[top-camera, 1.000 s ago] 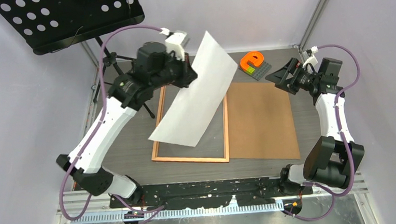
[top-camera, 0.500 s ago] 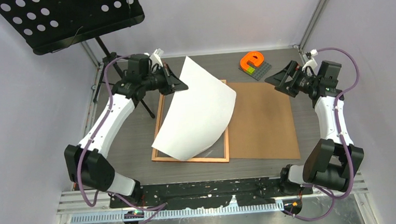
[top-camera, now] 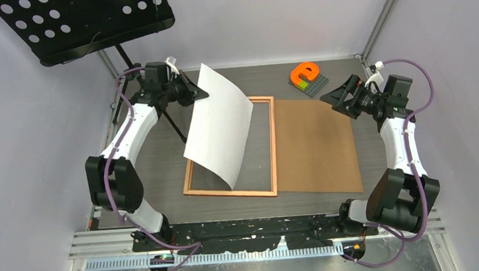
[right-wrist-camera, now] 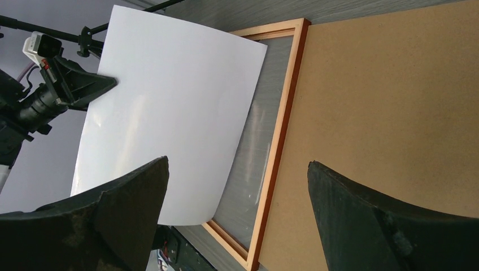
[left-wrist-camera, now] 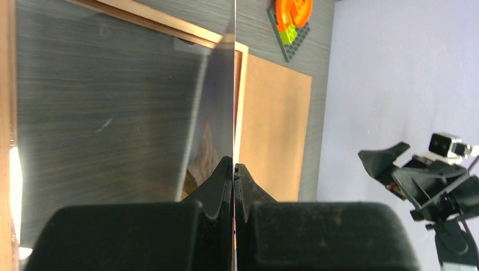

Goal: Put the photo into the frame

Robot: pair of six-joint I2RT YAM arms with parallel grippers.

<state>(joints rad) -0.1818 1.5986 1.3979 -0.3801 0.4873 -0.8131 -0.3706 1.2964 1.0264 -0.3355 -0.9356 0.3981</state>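
The photo shows its white back and stands steeply tilted over the left half of the frame; its lower corner reaches the frame's near rail. My left gripper is shut on the photo's left edge, near its far corner. In the left wrist view the photo is edge-on between my shut fingers, with a bit of brown mountain print showing. The frame lies flat on the table. My right gripper is open and empty, held above the table's far right. The right wrist view shows the photo and frame between my open jaws.
A plain brown backing board lies flat right of the frame, touching it; it also shows in both wrist views. An orange piece on a grey baseplate sits at the back. A black music stand stands at the far left.
My left gripper has moved left and down toward the far left corner, carrying the photo. The photo swung from being held above the frame to standing steeply over its left half. The right arm stayed put.
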